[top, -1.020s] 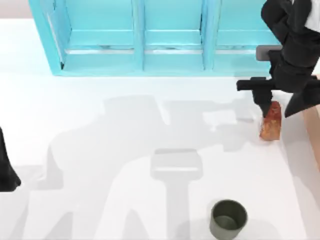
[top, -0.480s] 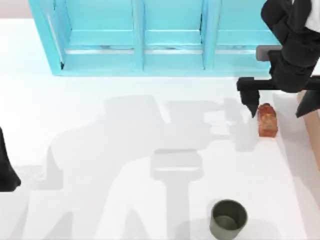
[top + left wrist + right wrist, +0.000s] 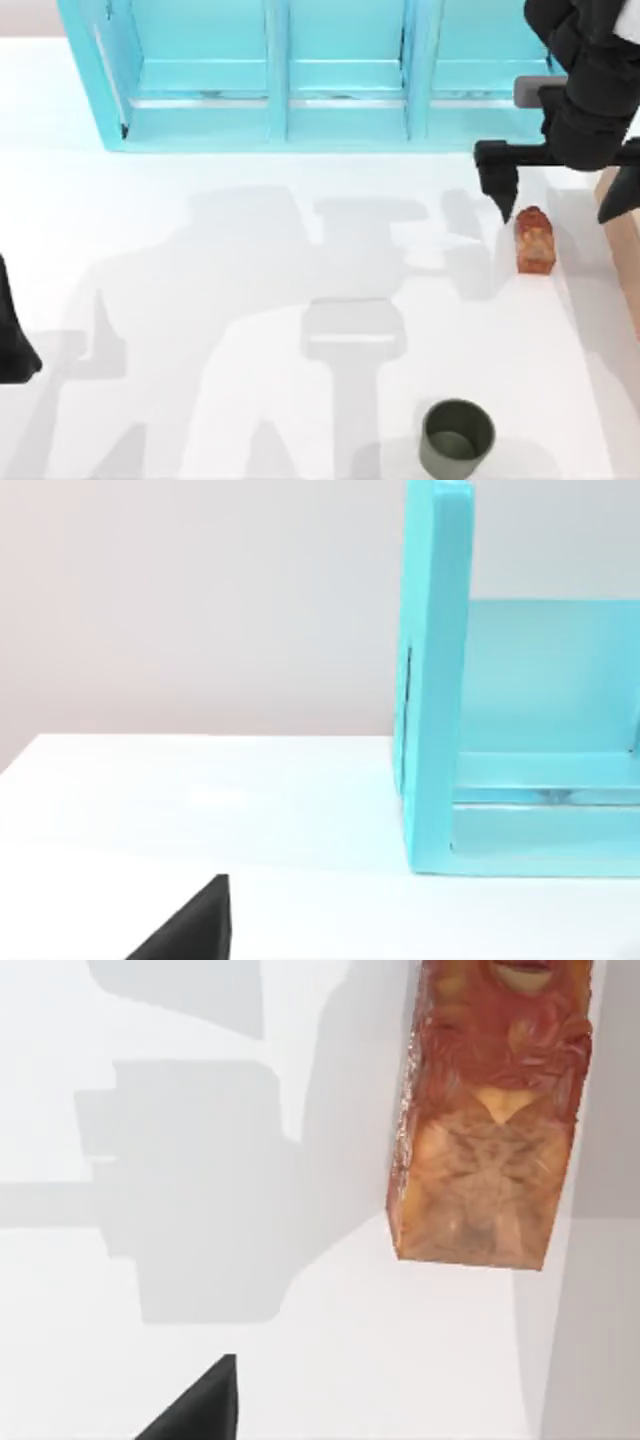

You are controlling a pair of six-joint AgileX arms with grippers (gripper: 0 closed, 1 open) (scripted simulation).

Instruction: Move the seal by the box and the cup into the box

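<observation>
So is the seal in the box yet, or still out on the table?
Out. The seal stands on the white table beside the box, with the right pincer open above it.

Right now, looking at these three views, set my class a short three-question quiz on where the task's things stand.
1. True or false: the seal is held in the right hand.
2. Which lies nearer the cabinet: A) the seal, B) the cup?
3. Fill in: the left arm sits parked at the table's ____ edge.

Key: 1. False; the seal stands on the table, free between the spread fingers. 2. A. 3. Left.
</observation>
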